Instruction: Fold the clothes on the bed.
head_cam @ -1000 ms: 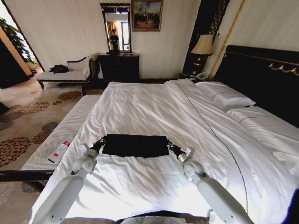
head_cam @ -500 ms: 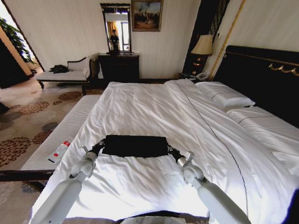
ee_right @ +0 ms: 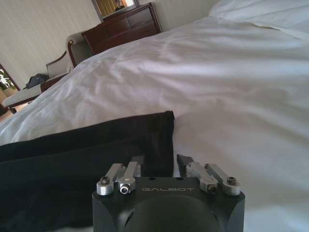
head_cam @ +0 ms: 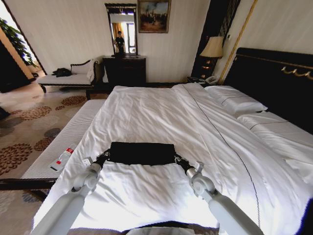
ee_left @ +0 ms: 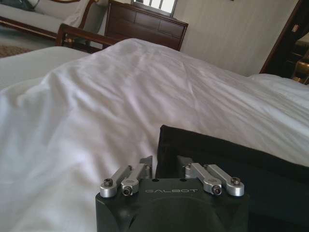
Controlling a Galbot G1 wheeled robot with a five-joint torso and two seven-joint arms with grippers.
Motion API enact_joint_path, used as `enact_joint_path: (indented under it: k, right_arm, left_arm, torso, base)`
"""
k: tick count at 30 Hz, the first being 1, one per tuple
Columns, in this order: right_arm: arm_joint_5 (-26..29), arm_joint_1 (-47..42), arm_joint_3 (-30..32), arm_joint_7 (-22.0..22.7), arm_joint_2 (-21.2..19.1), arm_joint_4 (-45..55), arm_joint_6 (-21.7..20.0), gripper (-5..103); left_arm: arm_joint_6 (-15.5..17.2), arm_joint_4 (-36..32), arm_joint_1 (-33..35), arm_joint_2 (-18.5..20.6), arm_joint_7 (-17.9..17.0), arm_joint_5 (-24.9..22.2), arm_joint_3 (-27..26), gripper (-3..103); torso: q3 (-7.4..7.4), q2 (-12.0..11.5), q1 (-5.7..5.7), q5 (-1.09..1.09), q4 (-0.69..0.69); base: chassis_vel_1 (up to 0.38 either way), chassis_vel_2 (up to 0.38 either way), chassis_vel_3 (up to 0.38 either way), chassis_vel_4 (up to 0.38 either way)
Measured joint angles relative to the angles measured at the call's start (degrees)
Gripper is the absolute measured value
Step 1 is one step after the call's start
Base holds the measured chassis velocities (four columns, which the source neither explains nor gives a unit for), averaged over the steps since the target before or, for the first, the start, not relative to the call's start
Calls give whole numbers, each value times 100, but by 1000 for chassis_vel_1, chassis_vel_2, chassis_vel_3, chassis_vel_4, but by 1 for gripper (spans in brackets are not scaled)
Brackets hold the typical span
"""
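White bedding is covering the wide double bed. Compared with a second ago, both arms are drawing back toward its foot, releasing the folded black soft-fabric T-shirt. Left gripper is straddling one black corner, fingers parted; right gripper likewise. No containers on the bed.

Cream striped walls; brown floral-patterned carpet. Dark wooden dresser under tall framed mirror, gilt-framed painting beside. Pale cushioned chaise near dresser. Beige-shaded table lamp lit.
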Motion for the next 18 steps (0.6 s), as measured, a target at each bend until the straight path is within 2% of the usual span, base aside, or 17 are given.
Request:
enact_joint_path:
  k: [1, 3, 6, 7, 10, 11, 12, 13, 14, 15, 16, 18]
  right_arm:
    - [0, -109, 78, 18, -16, 99, -3, 43]
    - [0, -159, 124, 32, -24, 147, -4, 43]
    - [5, -355, 398, 105, -128, 435, -3, 60]
    - [5, -355, 398, 105, -128, 435, -3, 60]
    - [-117, -107, 393, 131, -310, 465, 21, 77]
    - [-149, 32, 351, 131, -360, 433, 26, 77]
    - [-149, 32, 351, 131, -360, 433, 26, 77]
    - [-168, 172, 307, 131, -403, 392, 26, 82]
    - [-202, 381, 249, 131, -470, 328, 27, 87]
    - [-242, 529, 196, 129, -515, 269, 27, 92]
    - [-242, 529, 196, 129, -515, 269, 27, 92]
    - [-335, 953, -11, 112, -577, 39, 27, 99]
  left_arm:
    - [1, -105, 144, -9, 2, 55, -81, 35]
    - [1, -171, 229, -14, 6, 96, -131, 35]
    - [-48, -549, 812, -23, 124, 396, -457, 52]
    - [-48, -549, 812, -23, 124, 396, -457, 52]
    - [-126, -861, 1327, -50, 299, 694, -712, 69]
    - [-147, -925, 1432, -80, 323, 741, -759, 74]
    - [-147, -925, 1432, -80, 323, 741, -759, 74]
    - [-151, -966, 1479, -97, 330, 747, -771, 74]
    - [-152, -1012, 1458, -85, 328, 732, -730, 86]
    - [-150, -1024, 1395, -52, 324, 707, -670, 86]
    - [-150, -1024, 1395, -52, 324, 707, -670, 86]
    - [-117, -1080, 1294, 22, 297, 633, -601, 96]
  torso:
    - [0, 0, 0, 0, 0]
    - [0, 0, 0, -1, 0]
    - [0, 1, -1, -1, -1]
    - [0, 1, -1, -1, -1]
    - [0, 0, -1, 2, 0]
    - [0, 0, -1, -1, 2]
    - [0, 0, -1, -1, 2]
    - [0, 0, -1, -1, 3]
    - [0, 0, -1, 1, 4]
    - [0, 0, -1, -1, 2]
    - [0, 0, -1, -1, 2]
    - [1, 0, 0, -2, -3]
  base:
    - [0, 0, 0, 0]
    - [0, 0, 0, 0]
    - [0, 0, 0, 0]
    - [0, 0, 0, 0]
    - [0, 0, 0, 0]
    - [0, 0, 0, 0]
    - [0, 0, 0, 0]
    - [0, 0, 0, 0]
    - [0, 0, 0, 0]
    - [0, 0, 0, 0]
    - [0, 0, 0, 0]
    - [0, 0, 0, 0]
